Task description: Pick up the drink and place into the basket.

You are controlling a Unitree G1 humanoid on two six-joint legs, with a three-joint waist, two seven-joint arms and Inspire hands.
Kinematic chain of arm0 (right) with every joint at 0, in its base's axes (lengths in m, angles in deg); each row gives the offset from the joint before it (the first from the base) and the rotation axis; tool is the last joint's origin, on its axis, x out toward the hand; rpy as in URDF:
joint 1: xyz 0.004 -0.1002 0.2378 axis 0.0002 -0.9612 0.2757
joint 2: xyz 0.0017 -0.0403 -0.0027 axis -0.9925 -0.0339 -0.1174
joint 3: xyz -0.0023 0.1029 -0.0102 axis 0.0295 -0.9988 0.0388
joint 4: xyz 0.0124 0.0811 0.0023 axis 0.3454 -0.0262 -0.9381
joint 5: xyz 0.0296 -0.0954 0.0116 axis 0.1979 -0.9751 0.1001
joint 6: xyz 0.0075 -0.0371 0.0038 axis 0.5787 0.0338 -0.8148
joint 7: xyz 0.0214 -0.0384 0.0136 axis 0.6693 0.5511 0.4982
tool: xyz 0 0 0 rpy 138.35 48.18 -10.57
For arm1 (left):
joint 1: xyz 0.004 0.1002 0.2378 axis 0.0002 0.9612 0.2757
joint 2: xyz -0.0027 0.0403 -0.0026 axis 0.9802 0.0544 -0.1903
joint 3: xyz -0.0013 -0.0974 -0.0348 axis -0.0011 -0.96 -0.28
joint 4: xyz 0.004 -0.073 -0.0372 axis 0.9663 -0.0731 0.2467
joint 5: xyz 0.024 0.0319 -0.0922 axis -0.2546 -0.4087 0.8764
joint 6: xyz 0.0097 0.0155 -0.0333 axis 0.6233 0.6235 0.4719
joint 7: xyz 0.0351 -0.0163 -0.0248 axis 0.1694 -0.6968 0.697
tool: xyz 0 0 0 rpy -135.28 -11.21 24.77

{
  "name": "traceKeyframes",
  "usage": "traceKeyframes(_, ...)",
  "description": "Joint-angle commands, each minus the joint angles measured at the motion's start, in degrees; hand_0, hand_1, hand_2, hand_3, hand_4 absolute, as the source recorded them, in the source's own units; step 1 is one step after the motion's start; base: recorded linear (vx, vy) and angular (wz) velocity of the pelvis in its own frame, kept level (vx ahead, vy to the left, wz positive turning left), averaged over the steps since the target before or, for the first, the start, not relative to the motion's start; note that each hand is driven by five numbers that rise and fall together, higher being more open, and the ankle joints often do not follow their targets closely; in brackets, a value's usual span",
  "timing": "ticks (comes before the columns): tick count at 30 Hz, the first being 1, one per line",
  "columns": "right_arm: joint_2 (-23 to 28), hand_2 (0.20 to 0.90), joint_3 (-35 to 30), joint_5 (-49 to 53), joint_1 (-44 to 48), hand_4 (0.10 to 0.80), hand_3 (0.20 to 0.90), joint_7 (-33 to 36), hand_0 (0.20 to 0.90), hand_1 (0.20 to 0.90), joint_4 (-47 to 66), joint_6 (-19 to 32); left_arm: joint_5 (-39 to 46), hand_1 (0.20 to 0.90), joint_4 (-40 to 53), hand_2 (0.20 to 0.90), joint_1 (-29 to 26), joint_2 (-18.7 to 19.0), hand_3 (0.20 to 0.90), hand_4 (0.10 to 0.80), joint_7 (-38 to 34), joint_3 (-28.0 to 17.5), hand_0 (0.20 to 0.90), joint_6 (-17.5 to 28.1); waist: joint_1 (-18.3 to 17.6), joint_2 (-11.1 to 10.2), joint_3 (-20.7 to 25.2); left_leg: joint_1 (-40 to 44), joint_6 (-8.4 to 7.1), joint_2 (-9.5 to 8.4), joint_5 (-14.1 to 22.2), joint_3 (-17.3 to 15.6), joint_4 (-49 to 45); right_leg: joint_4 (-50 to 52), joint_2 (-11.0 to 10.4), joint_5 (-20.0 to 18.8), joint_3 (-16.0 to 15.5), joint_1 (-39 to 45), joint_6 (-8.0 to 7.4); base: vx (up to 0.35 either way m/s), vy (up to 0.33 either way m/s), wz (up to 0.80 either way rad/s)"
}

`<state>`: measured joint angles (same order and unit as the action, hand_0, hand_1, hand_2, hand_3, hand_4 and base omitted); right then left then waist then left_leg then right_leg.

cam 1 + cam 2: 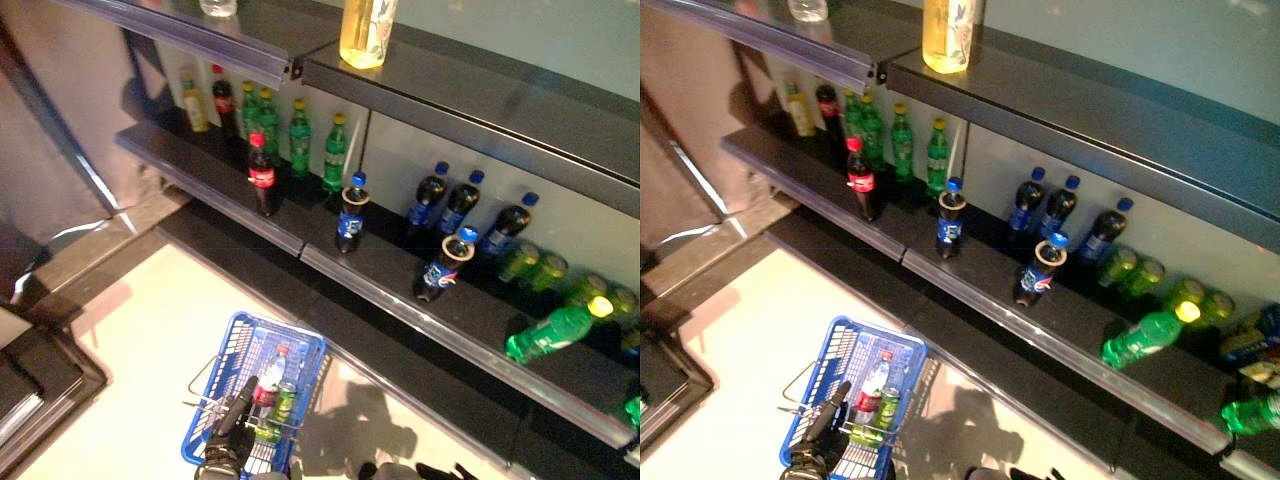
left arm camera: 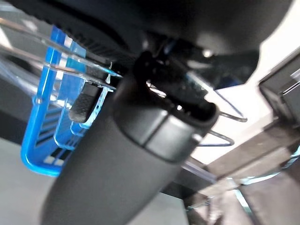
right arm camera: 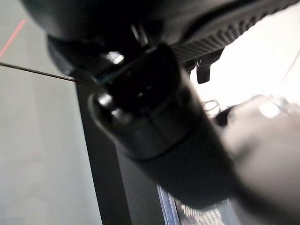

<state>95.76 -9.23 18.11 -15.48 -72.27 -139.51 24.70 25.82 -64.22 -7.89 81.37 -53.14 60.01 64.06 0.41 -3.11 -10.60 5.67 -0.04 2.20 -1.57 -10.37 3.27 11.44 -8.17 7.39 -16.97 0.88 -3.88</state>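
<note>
The blue basket (image 1: 218,358) hangs low in front of the shelves, off the floor. My left hand (image 1: 232,440) is shut on its thin wire handles (image 2: 79,70); the basket also shows in the left wrist view (image 2: 42,122). In the basket lie a clear bottle with a red label (image 1: 268,385) and a green can (image 1: 285,402). On the middle shelf stand a cola bottle with a red cap (image 1: 262,177), dark bottles with blue caps (image 1: 350,215) and green bottles (image 1: 300,137). My right hand (image 3: 154,117) shows as a dark bulk in its wrist view.
A green bottle (image 1: 552,331) stands at the right of the middle shelf (image 1: 400,300), beside green cans (image 1: 535,264). A yellow drink (image 1: 366,30) stands on the top shelf. A dark lower ledge (image 1: 420,385) runs under the shelves. Pale floor (image 1: 140,360) lies left of the basket.
</note>
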Motion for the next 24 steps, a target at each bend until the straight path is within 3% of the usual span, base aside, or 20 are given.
traceKeyframes(1, 4.48, 0.900, 0.38, -1.86, 1.37, 0.800, 0.900, -0.40, 0.900, 0.900, 0.37, 1.77, 3.76, 0.300, 11.56, 0.300, 1.01, 4.64, 0.200, 0.100, 5.79, -3.76, 0.300, 7.48, 3.43, 1.73, 2.13, -2.18, -1.50, -0.67, 3.94, -3.97, -5.99, -0.11, 0.86, -4.10, -2.15, 0.87, -2.42, -0.028, 0.009, -0.74)
traceKeyframes(3, 4.45, 0.900, 1.08, -1.51, 2.05, 0.800, 0.900, -1.08, 0.900, 0.900, 0.09, 2.31, 4.06, 0.300, 11.46, 0.300, 0.27, 3.60, 0.200, 0.100, 5.42, -3.19, 0.300, 8.57, 3.87, 1.03, 2.76, -2.44, -1.47, -1.74, 4.22, -3.91, -6.28, -4.53, 2.03, -4.38, -1.64, 2.70, -1.35, -0.037, -0.076, -0.35)
traceKeyframes(6, 4.53, 0.900, 1.60, -1.77, 2.37, 0.800, 0.900, -1.24, 0.900, 0.900, 0.27, 2.17, 4.51, 0.300, 11.15, 0.300, 0.12, 2.88, 0.200, 0.100, 4.71, -2.77, 0.300, 8.96, 3.91, 0.77, 3.01, -2.72, -1.78, -1.99, 4.14, -3.98, -7.05, -6.13, 2.65, -4.90, -1.19, 3.46, -1.03, -0.033, -0.064, 0.02)
traceKeyframes(7, 4.84, 0.900, 2.62, -2.34, 2.69, 0.800, 0.900, -1.24, 0.900, 0.900, 1.76, 1.32, 5.64, 0.300, 10.99, 0.300, 0.13, 1.81, 0.200, 0.100, 4.44, -2.58, 0.300, 9.24, 4.09, 0.11, 2.81, -4.11, -2.52, -2.49, 4.88, -4.01, -11.62, -7.44, 2.64, -5.45, -1.41, 4.42, -0.48, -0.040, -0.106, 0.02)
traceKeyframes(9, 6.41, 0.900, 6.16, -7.49, 2.89, 0.800, 0.900, -1.28, 0.900, 0.900, 6.52, -0.93, 5.53, 0.300, 11.32, 0.300, 0.86, -0.02, 0.200, 0.100, 4.09, -2.36, 0.300, 9.36, 5.44, -0.46, 0.86, -12.64, -6.01, -2.35, -1.46, -0.73, -26.20, -8.86, 2.99, -6.07, -0.93, 6.21, 1.32, -0.061, -0.104, 0.05)
traceKeyframes(11, 7.07, 0.900, 7.97, -8.55, 3.02, 0.800, 0.900, -1.60, 0.900, 0.900, 7.99, -1.40, 5.99, 0.300, 11.42, 0.300, 1.33, -0.10, 0.200, 0.100, 3.92, -2.50, 0.300, 8.17, 6.34, -0.38, 0.17, -14.46, -6.31, -2.36, -2.42, 2.24, -26.88, -8.05, 2.83, -5.90, -0.88, 5.93, 1.34, -0.033, 0.033, 0.04)
traceKeyframes(13, 7.89, 0.900, 9.95, -10.43, 3.67, 0.800, 0.900, -1.95, 0.900, 0.900, 9.37, -2.47, 6.29, 0.300, 10.56, 0.300, 2.66, -0.27, 0.200, 0.100, 4.97, -2.12, 0.300, 7.64, 7.36, -0.29, -0.11, -13.04, -5.91, -0.77, -2.28, 5.37, -20.91, -8.19, 2.81, -6.00, -0.08, 6.12, 0.72, 0.061, 0.161, -0.17)
traceKeyframes(14, 8.39, 0.900, 10.76, -11.75, 4.17, 0.800, 0.900, -3.03, 0.900, 0.900, 10.20, -3.30, 6.83, 0.300, 9.20, 0.300, 3.60, -0.68, 0.200, 0.100, 6.42, -1.70, 0.300, 8.15, 7.51, -0.48, -0.03, -10.85, -5.36, 1.71, -2.33, 5.50, -14.67, -9.05, 2.80, -6.53, 0.58, 6.47, 0.32, 0.127, 0.222, -0.31)
traceKeyframes(17, 9.33, 0.900, 12.50, -13.04, 4.09, 0.800, 0.900, -4.93, 0.900, 0.900, 11.66, -3.34, 6.81, 0.300, 8.61, 0.300, 3.75, -0.90, 0.200, 0.100, 5.68, -1.74, 0.300, 8.37, 8.01, -0.01, 0.52, -10.32, -7.29, 7.12, -8.77, 8.45, -6.80, -9.22, 3.65, -5.70, 3.42, 7.39, 0.13, 0.146, 0.228, -0.23)
traceKeyframes(21, 9.60, 0.900, 14.52, -15.17, 4.24, 0.800, 0.900, -6.18, 0.900, 0.900, 14.51, -3.47, 2.56, 0.300, 8.19, 0.300, 1.95, -0.60, 0.200, 0.100, 3.21, -2.11, 0.300, 6.41, 7.31, -0.23, 1.21, -8.56, -7.05, 6.17, -4.68, 6.54, -6.18, -6.85, 1.49, -4.68, 2.56, 6.54, -0.72, 0.112, 0.235, -0.02)
traceKeyframes(24, 10.50, 0.900, 16.86, -18.08, 2.74, 0.800, 0.900, -7.18, 0.900, 0.900, 21.67, -3.33, -0.14, 0.300, 9.64, 0.300, 0.96, 1.04, 0.200, 0.100, 1.31, -0.83, 0.300, 5.53, 6.39, -0.32, 1.68, -7.58, -5.91, 3.69, -1.80, 5.45, -7.74, -4.85, -0.80, -4.78, 2.33, 6.07, -2.00, 0.135, 0.232, -0.17)
